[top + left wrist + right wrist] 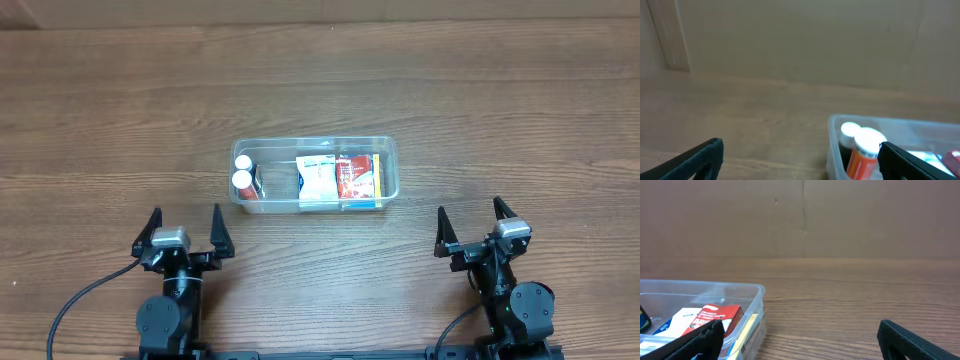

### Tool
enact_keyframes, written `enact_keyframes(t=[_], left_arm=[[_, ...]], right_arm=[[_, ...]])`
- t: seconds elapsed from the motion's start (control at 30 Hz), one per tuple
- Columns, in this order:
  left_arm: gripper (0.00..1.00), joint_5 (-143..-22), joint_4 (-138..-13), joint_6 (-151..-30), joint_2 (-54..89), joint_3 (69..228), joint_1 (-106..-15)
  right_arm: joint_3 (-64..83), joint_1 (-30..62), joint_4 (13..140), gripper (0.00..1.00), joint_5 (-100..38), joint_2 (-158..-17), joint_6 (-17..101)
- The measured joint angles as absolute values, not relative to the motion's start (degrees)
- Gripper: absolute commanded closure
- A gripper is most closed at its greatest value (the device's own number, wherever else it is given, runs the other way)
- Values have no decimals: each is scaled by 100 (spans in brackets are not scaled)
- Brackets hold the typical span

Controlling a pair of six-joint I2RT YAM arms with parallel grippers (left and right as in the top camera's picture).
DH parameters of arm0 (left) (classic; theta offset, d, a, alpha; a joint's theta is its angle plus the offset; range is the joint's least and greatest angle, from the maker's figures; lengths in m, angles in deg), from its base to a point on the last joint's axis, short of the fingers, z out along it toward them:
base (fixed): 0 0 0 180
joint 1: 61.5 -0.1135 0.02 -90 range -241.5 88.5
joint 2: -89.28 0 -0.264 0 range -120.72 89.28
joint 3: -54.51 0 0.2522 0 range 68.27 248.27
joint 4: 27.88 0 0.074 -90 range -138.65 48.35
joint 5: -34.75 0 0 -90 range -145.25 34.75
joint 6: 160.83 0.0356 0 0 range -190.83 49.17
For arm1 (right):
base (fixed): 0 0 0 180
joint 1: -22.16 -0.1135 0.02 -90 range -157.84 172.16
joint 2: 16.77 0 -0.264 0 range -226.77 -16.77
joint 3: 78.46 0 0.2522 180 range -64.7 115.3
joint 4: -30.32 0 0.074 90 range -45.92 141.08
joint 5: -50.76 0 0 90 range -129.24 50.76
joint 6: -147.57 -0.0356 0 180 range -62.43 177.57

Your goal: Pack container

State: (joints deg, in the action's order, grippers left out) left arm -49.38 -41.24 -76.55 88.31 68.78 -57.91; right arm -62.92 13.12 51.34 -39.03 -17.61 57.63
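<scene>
Clear container [392,152] on wood desk [500,90], ahead of both end effectors, approx. midway betw. them, well apart from each. Left end effector [187,212]: fingers spread wide, nothing held. Right end effector [469,206]: same. In the container, end nearer left end effector: 2 white-capped bottles [242,171] side by side. Toward right end effector: white/blue box [316,180] touching red box [357,177] w/ yellow edge.
</scene>
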Motion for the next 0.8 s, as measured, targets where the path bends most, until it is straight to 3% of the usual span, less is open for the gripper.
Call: enact_keyframes(t=[0.5, 0.8], left_arm=[[0, -4940, -4553, -7650, 8855, 6874, -5791], [0, -5375, -4605, -6868, 8855, 6874, -5791]], right_arm=[[-6292, 1312, 5134, 0, -3905, -1761, 5763], [-6292, 1312, 5132, 0, -3903, -1761, 5763]])
